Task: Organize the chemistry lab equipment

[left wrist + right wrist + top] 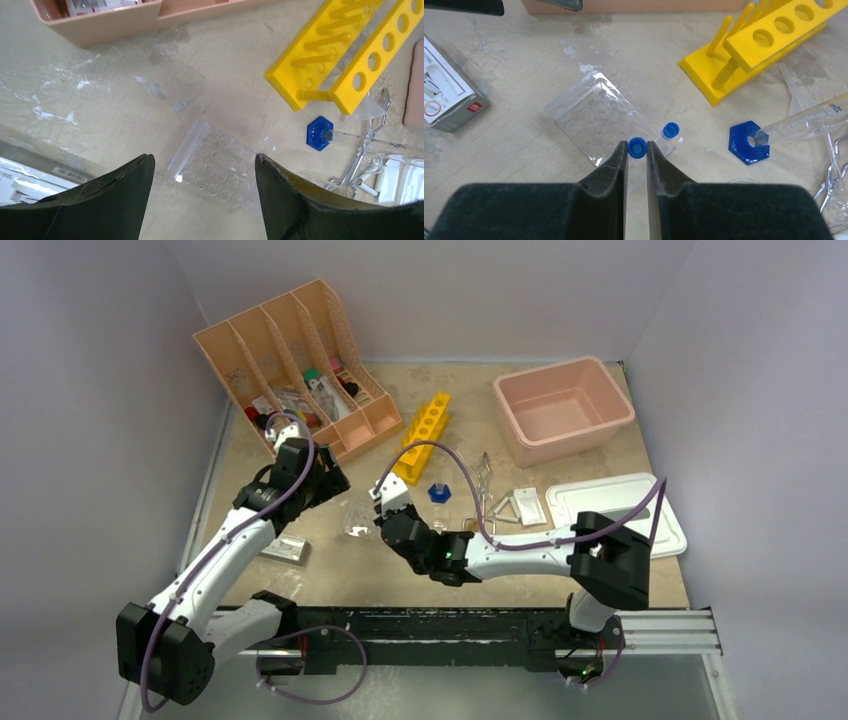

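Observation:
My right gripper [637, 151] is shut on a small blue cap. A second small blue cap [670, 130] lies just beyond, beside a clear well plate [596, 117]. My left gripper [202, 172] is open and empty, hovering over that plate [212, 167]. The clear graduated cylinder with a blue hexagonal base stands upright to the right. In the top view the right gripper [385, 502] is mid-table, with metal tongs [483, 480], a wire triangle [505, 510] and a white packet [528, 505] to its right.
A yellow tube rack [425, 435] lies behind the grippers. The peach slotted organizer [290, 360] with several items stands at the back left. The pink tub [562, 410] is at the back right, its white lid [620, 510] in front. A silver-grey box [285, 548] lies near the left arm.

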`<state>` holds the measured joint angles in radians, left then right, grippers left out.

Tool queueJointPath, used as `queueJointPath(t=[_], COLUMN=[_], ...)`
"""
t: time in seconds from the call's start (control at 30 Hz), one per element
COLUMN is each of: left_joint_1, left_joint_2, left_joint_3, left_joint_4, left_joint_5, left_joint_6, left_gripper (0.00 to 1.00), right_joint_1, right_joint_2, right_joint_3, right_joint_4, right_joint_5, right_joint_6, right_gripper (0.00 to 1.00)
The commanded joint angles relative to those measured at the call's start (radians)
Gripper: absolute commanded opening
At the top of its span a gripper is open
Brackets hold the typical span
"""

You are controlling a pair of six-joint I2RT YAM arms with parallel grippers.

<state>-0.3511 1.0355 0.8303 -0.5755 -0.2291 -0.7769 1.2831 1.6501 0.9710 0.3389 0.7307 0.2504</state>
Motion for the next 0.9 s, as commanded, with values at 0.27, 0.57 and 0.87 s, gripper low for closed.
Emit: queueJointPath(t=[0.27, 0.57, 0.87], left_joint_1=[0.009, 0.009, 0.010], left_joint_2=[-0.003, -0.003, -0.008], left_joint_3=[-0.054, -0.062, -0.072], left_joint_4=[0.167, 0.177, 0.175], left_joint_5=[0.044, 0.045, 0.044], left_joint_6=[-0.071, -0.084, -0.094], left_gripper=[0.71, 0.71, 0.70], right_joint_1=[0.004, -0.011, -0.018], right_joint_2=[0.016, 0.026, 0.038], right_joint_3=[-0.044, -0.052, -0.064], right_joint_4=[0.118, 0.126, 0.119], right_joint_5=[0.047, 0.036, 0.039], right_joint_6=[0.014, 0.022, 0.047], right_gripper=[0.15, 0.16, 0.16])
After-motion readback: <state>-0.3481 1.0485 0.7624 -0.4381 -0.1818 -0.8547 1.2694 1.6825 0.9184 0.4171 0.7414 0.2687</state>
